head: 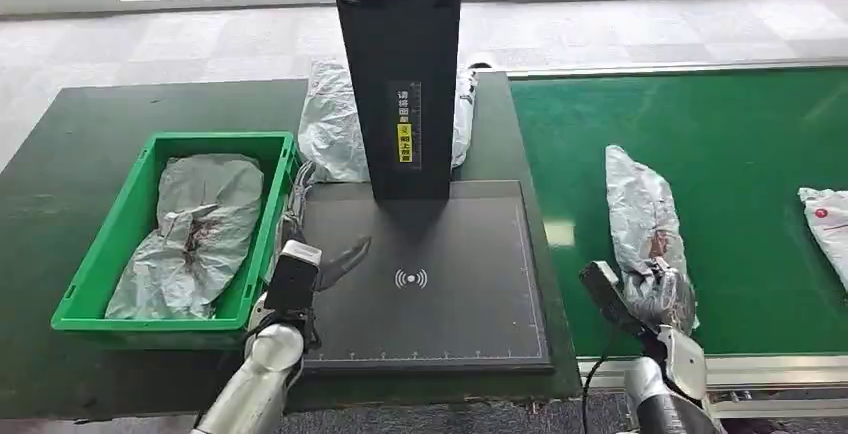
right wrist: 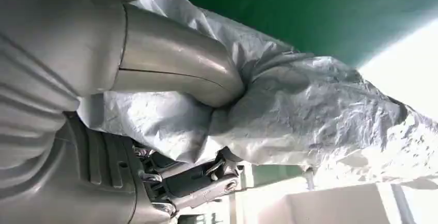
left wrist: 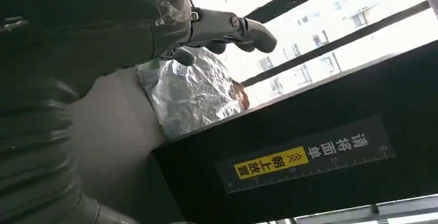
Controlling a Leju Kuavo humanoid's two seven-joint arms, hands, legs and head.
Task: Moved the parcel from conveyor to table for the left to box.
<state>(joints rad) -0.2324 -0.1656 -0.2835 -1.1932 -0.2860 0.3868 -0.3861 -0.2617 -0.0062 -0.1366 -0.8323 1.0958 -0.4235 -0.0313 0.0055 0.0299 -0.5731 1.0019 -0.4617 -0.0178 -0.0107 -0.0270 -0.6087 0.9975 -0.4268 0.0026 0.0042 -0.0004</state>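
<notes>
A long grey plastic parcel (head: 645, 219) lies on the green conveyor (head: 720, 134). My right hand (head: 655, 294) grips its near end; in the right wrist view the thumb (right wrist: 175, 69) presses into the crumpled parcel (right wrist: 310, 115) and the fingers (right wrist: 201, 177) wrap under it. My left hand (head: 325, 264) hovers at the left edge of the black scanner pad (head: 440, 274) on the table, fingers (left wrist: 232, 28) stretched out and holding nothing. The green box (head: 120, 244) stands left of that hand, with a grey parcel (head: 195, 229) inside.
A black scanner post (head: 400, 74) rises from the back of the pad, with another grey parcel (head: 335, 124) behind it. A white parcel (head: 825, 224) lies at the conveyor's right edge. The conveyor's metal rail (head: 770, 369) runs along its near side.
</notes>
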